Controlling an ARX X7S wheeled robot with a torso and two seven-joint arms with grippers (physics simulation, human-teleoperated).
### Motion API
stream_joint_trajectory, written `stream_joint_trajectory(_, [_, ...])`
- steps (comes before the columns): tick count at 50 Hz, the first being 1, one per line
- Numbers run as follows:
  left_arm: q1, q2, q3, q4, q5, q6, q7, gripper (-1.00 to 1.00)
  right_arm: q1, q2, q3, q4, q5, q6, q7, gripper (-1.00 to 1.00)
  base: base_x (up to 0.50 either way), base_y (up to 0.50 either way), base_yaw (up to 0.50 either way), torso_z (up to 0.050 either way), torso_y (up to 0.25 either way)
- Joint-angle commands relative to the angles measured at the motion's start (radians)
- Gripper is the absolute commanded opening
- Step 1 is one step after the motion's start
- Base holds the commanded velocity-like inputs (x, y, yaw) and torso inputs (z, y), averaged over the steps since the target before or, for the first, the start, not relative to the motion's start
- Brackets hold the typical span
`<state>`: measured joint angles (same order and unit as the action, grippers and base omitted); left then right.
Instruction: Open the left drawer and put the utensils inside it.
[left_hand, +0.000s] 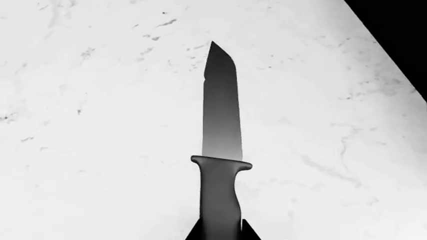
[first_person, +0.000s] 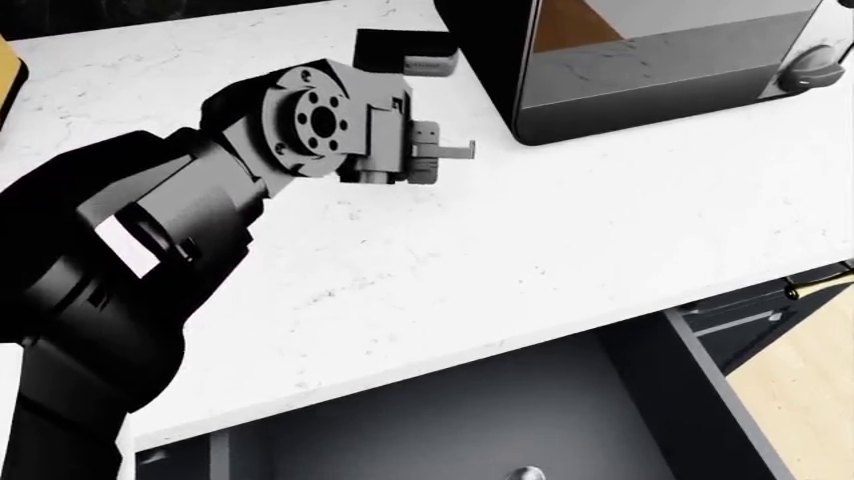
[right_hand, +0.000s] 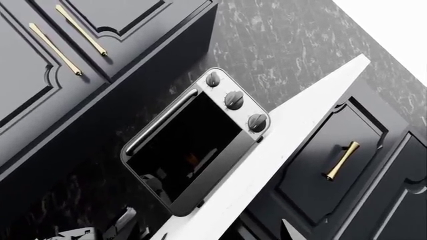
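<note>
One knife (left_hand: 221, 150) fills the left wrist view, its handle running down between the two dark fingertip corners at the frame edge, blade pointing away over the white marble counter (left_hand: 100, 125). The left gripper (left_hand: 221, 235) looks clamped on the handle, though the contact itself is cropped. Judged from its look, the knife is stiff, light and smooth, so it may slip or swivel; the contoured handle just behind the guard is the place to hold, never the blade.

In the head view the left arm's wrist (first_person: 334, 125) hangs over the counter, and the knife is hidden there. Nearer, below the counter edge, the drawer (first_person: 441, 430) stands open, grey inside. The toaster oven (first_person: 654, 60) sits far right. No spoon shows. The right gripper's state I cannot tell.
</note>
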<state>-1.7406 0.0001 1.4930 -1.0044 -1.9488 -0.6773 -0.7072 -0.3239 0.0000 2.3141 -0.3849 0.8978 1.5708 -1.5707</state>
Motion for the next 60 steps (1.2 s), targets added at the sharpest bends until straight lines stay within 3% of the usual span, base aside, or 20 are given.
stream_joint_trajectory(1, [0.031,0.000,0.121,-0.030,-0.024,-0.041,-0.072,-1.00,-0.001,0.000,-0.001,0.004,0.000,0.000,0.000,1.00,0.00,0.00,0.00,0.000,0.000])
stream_joint_trajectory(8, [-0.038,0.000,0.116,-0.007,0.009,-0.065,-0.041,-1.00,-0.004,0.000,0.002,0.010,0.004,0.000,0.000,1.00,0.00,0.00,0.00,0.000,-0.001])
stream_joint_trajectory(12, [-0.156,0.000,0.119,-0.016,0.036,-0.136,0.038,-1.00,-0.006,0.000,0.005,0.011,0.007,0.000,0.000,1.00,0.00,0.00,0.00,0.000,0.000])
stream_joint_trajectory(15, [-0.275,-0.002,0.139,-0.038,0.060,-0.237,0.161,-1.00,-0.008,0.000,0.006,0.012,0.010,0.000,0.000,1.00,0.00,0.00,0.00,0.000,0.000])
stream_joint_trajectory(19, [-0.369,-0.144,0.096,0.190,0.008,-0.308,0.108,-1.00,-0.008,0.000,-0.004,0.009,0.005,0.000,0.000,1.00,0.00,0.00,0.00,0.000,0.000])
stream_joint_trajectory(30, [-0.500,-0.312,0.019,0.424,-0.076,-0.408,0.091,-1.00,-0.008,0.000,-0.005,0.005,0.010,0.000,0.000,1.00,0.00,0.00,0.00,0.000,0.000])
stream_joint_trajectory(37, [-0.538,-0.471,-0.036,0.691,-0.226,-0.467,-0.020,-1.00,-0.013,0.000,-0.002,0.011,0.015,0.000,0.000,1.00,0.00,0.00,0.00,0.000,0.000])
stream_joint_trajectory(42, [-0.545,-0.555,-0.106,0.918,-0.250,-0.547,0.049,-1.00,-0.016,0.000,0.004,0.013,0.020,0.000,0.000,1.00,0.00,0.00,0.00,0.000,0.000])
stream_joint_trajectory(47, [-0.524,-0.569,-0.154,1.010,-0.257,-0.579,0.119,-1.00,-0.018,0.000,0.006,0.014,0.024,0.000,0.000,1.00,0.00,0.00,0.00,0.000,0.000])
stream_joint_trajectory(60, [-0.480,-0.552,-0.184,1.102,-0.310,-0.571,0.140,-1.00,-0.013,0.000,0.000,0.009,0.018,0.000,0.000,1.00,0.00,0.00,0.00,0.000,0.000])
